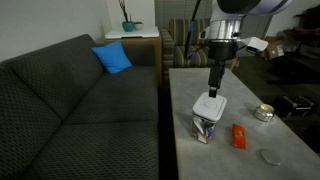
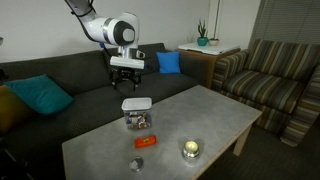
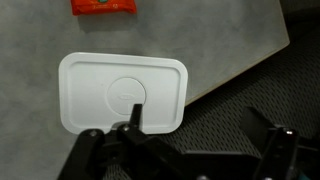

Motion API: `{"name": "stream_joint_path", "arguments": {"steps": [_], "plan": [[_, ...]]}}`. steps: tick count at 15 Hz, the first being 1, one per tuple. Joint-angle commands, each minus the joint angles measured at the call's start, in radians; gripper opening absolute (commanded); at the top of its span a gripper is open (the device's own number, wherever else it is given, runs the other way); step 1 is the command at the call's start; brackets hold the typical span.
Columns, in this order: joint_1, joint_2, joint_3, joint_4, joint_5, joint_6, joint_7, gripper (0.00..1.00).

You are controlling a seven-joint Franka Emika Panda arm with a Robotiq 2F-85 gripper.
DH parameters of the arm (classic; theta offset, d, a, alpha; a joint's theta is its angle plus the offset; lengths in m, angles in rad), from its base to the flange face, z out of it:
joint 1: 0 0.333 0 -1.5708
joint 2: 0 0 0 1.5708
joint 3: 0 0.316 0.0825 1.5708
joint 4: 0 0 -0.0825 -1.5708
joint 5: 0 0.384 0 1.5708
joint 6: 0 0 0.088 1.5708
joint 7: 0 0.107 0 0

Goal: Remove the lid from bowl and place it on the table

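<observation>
The white square lid (image 3: pixel 122 92) lies flat on the bowl, and the wrist view shows its raised centre panel. In both exterior views the lid (image 1: pixel 208 106) (image 2: pixel 136 104) caps the small clear bowl (image 1: pixel 205 129) (image 2: pixel 138 121), which stands on the grey table (image 1: pixel 250 165) (image 2: pixel 215 115) near the edge by the sofa. My gripper (image 1: pixel 213 82) (image 2: pixel 127 72) hangs above the lid, open and empty. In the wrist view the gripper (image 3: pixel 192 112) has one finger over the lid's near edge and the other out over the sofa.
An orange packet (image 1: pixel 238 136) (image 2: pixel 146 143) (image 3: pixel 103 6) lies by the bowl. A round silvery tin (image 1: pixel 263 113) (image 2: pixel 190 150) and a small grey disc (image 1: pixel 270 156) (image 2: pixel 136 165) lie farther along the table. A dark sofa (image 1: pixel 70 100) borders the table's edge.
</observation>
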Motion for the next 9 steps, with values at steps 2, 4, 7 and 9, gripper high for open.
{"name": "stream_joint_path", "arguments": {"steps": [2, 4, 7, 9], "plan": [[-0.006, 0.085, -0.014, 0.079, -0.015, -0.003, -0.018, 1.00], [-0.009, 0.125, -0.013, 0.114, -0.010, 0.007, -0.019, 1.00], [0.003, 0.164, -0.019, 0.153, -0.015, 0.028, -0.001, 0.91], [0.010, 0.165, -0.023, 0.159, -0.020, 0.048, 0.010, 0.66]]}}
